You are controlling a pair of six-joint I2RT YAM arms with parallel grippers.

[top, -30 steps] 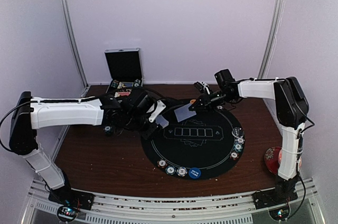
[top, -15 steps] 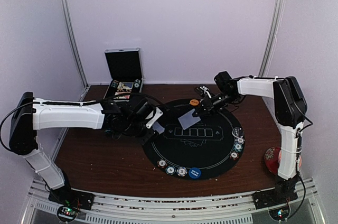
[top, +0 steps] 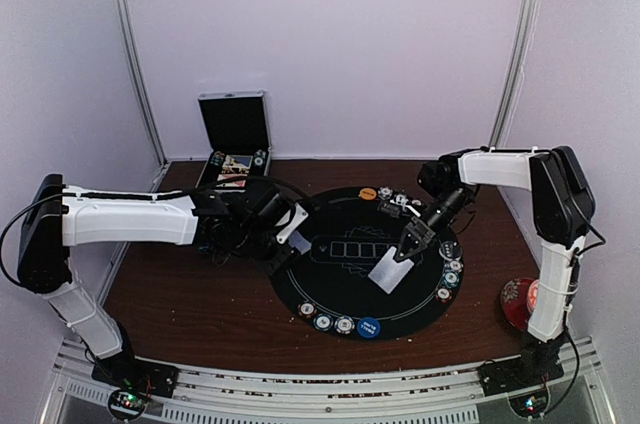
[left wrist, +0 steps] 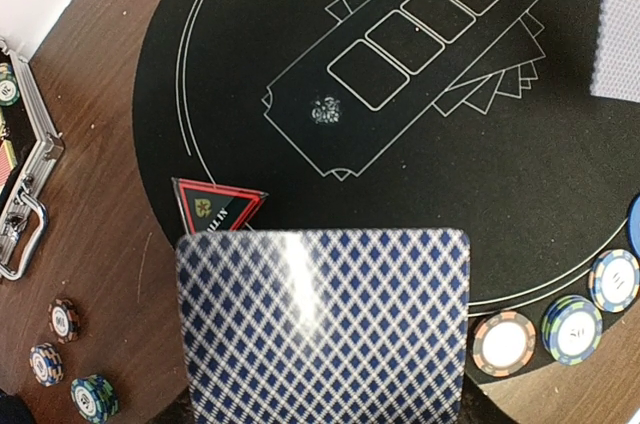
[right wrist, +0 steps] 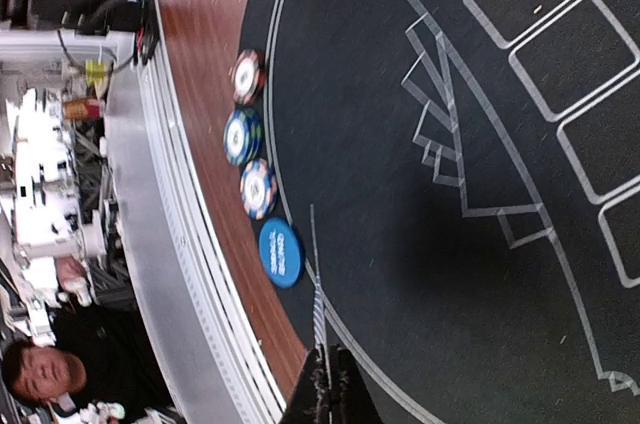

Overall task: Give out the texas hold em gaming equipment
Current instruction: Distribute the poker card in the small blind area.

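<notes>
My left gripper (top: 283,234) hovers at the left rim of the round black poker mat (top: 400,294). It is shut on a blue diamond-backed playing card (left wrist: 322,329) that hides its fingers in the left wrist view. A red triangle marker (left wrist: 218,206) lies just beyond that card. My right gripper (top: 410,242) is over the mat's right half, shut on another card (top: 389,270), seen edge-on in the right wrist view (right wrist: 318,309). Chips (top: 322,322) and a blue disc (top: 369,327) line the near rim. An orange disc (top: 368,193) lies at the far rim.
An open metal chip case (top: 235,139) stands at the back left. Three loose chips (left wrist: 64,319) lie on the wood left of the mat. More chips (top: 450,266) line the mat's right rim. A red floral cup and saucer (top: 516,302) sit at the table's right edge.
My right gripper has carried its card from the far left of the mat across to the right half, lower and nearer. My left gripper drew back slightly, then held still.
</notes>
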